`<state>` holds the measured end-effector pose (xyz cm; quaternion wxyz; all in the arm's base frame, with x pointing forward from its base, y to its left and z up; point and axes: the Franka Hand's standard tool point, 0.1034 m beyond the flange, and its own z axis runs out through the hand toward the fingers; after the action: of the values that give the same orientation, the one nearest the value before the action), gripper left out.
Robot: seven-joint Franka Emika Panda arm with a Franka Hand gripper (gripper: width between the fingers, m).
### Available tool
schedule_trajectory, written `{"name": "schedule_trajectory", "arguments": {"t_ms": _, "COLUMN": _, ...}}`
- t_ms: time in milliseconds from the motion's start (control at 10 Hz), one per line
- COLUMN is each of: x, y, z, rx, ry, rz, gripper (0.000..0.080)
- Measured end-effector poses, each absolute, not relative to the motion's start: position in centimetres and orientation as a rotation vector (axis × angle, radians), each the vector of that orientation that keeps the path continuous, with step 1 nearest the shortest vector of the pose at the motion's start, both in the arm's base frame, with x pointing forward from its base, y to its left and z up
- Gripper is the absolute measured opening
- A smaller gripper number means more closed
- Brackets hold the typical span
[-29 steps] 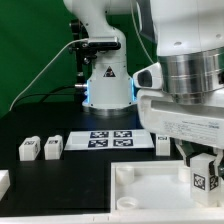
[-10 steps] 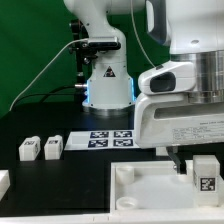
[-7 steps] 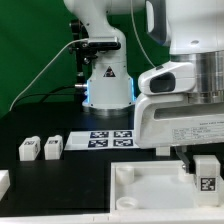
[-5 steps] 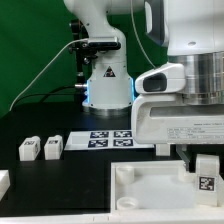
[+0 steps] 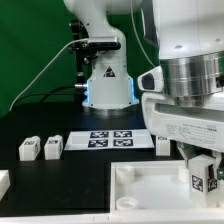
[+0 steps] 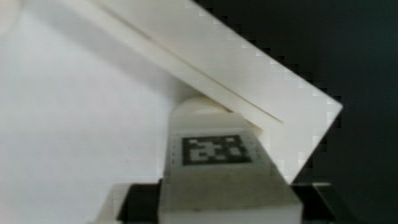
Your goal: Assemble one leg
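Here you have the leg (image 5: 201, 178) standing at the corner of the tabletop (image 5: 140, 190) on the exterior view's right, tag face out, with the fingers (image 5: 203, 165) clenched on it from above. In the wrist view the same leg (image 6: 217, 150) sits between the two dark pads, its tag plain to read, pressed close against the tabletop's corner edge (image 6: 231, 70). Whether its lower end is seated in a socket you cannot tell from either view; the arm hides the joint.

Treat the leg as a light, rigid plastic block. It will not flex or crush, but its smooth white faces look slippery, so a shallow pinch could let it twist when you turn or push it. Hold it across two opposite flat sides, near its upper half, leaving the lower end free to enter the socket. Keep it upright; a tilted leg is likely to bind at the socket's rim.

Elsewhere on the worktop (image 5: 40, 175), two spare legs (image 5: 40, 148) lie side by side at the exterior view's left, well apart from the work, and the marker board (image 5: 110, 140) lies flat before the arm's base (image 5: 107, 85).
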<state>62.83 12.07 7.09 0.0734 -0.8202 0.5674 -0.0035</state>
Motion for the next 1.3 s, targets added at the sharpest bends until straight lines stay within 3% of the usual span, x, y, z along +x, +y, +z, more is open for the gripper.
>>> {"name": "schedule_trajectory", "arguments": {"t_ms": 300, "x": 62.9, "y": 12.1, "z": 7.0, "rx": -2.068, "ry": 2.099, "rz": 0.044, "gripper": 0.0297}}
{"name": "schedule_trajectory", "arguments": {"t_ms": 500, "x": 62.8, "y": 12.1, "z": 7.0, "rx": -2.134, "ry": 2.031, "rz": 0.036, "gripper": 0.0297}}
{"name": "schedule_trajectory", "arguments": {"t_ms": 600, "x": 62.8, "y": 12.0, "z": 6.9, "rx": -2.197, "ry": 1.964, "rz": 0.025, "gripper": 0.0465}}
{"name": "schedule_trajectory", "arguments": {"t_ms": 700, "x": 62.9, "y": 11.6, "z": 6.9, "rx": -2.394, "ry": 1.718, "rz": -0.007, "gripper": 0.0584}}
{"name": "schedule_trajectory", "arguments": {"t_ms": 1000, "x": 62.8, "y": 11.6, "z": 6.9, "rx": -2.701, "ry": 1.221, "rz": -0.063, "gripper": 0.0647}}
{"name": "schedule_trajectory", "arguments": {"t_ms": 1300, "x": 62.8, "y": 11.3, "z": 6.8, "rx": -2.893, "ry": 0.727, "rz": -0.112, "gripper": 0.0649}}
